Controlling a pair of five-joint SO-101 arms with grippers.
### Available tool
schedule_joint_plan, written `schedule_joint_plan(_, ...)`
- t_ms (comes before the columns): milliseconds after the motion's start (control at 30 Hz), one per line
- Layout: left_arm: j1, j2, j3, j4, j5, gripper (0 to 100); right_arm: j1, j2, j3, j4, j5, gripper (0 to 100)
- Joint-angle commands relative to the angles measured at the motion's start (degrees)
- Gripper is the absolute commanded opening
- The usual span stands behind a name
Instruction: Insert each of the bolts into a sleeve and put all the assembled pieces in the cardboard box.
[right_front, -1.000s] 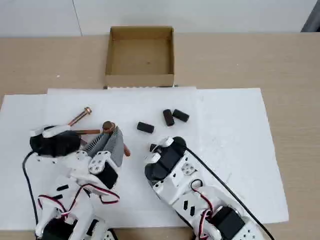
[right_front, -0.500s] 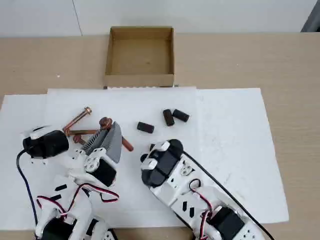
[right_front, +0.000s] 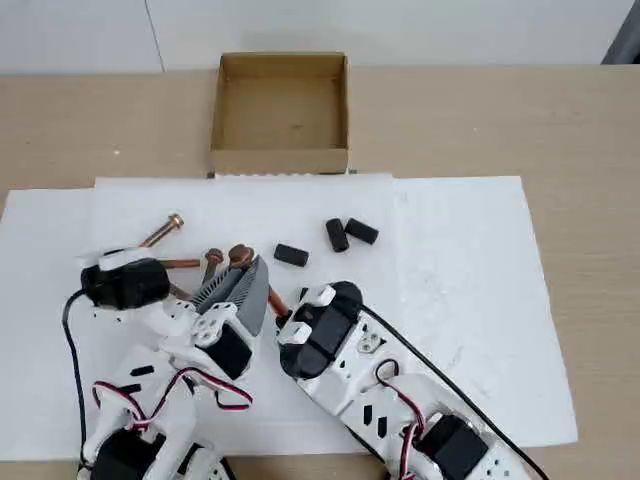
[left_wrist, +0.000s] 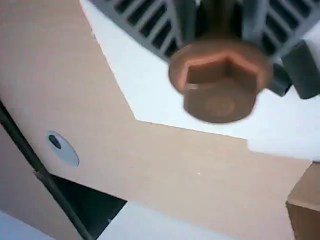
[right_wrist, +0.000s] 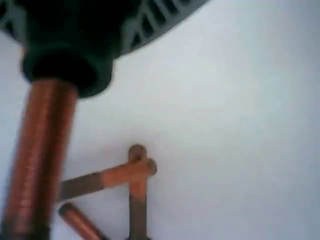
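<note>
While the left gripper (right_front: 243, 285) clamps the copper hex-head bolt (left_wrist: 220, 80) and the right gripper (right_front: 292, 318) pinches a black cylindrical sleeve (right_wrist: 60, 65) over the white paper sheet (right_front: 460, 300), I'd line up both axes, then push gently.

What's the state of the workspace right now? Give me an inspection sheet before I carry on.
Surface: wooden table with white paper under the arms.
Job's things: box empty; three loose sleeves and three loose bolts on the paper; one bolt and one sleeve held, shank entering the sleeve.
Clutter: nothing seen.
Grippers: left gripper has its jaws shut on the bolt; right gripper has its jaws shut on the sleeve.
Cables: black cable beside the left arm; a second along the right arm.
Surroundings: pale wall behind the table.
</note>
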Motion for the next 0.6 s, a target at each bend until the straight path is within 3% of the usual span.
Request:
schedule_joint_plan(0,0.44,-0.44,0.57,-1.49,-0.70,0,-0.40,-0.66,-0.44,-2.51,0.44,0.2)
schedule_joint_plan(567,6.51,-0.44,0.57,3.08,-3.16,0,3.56,-0.57,-0.44,-2.51,0.44,0.2)
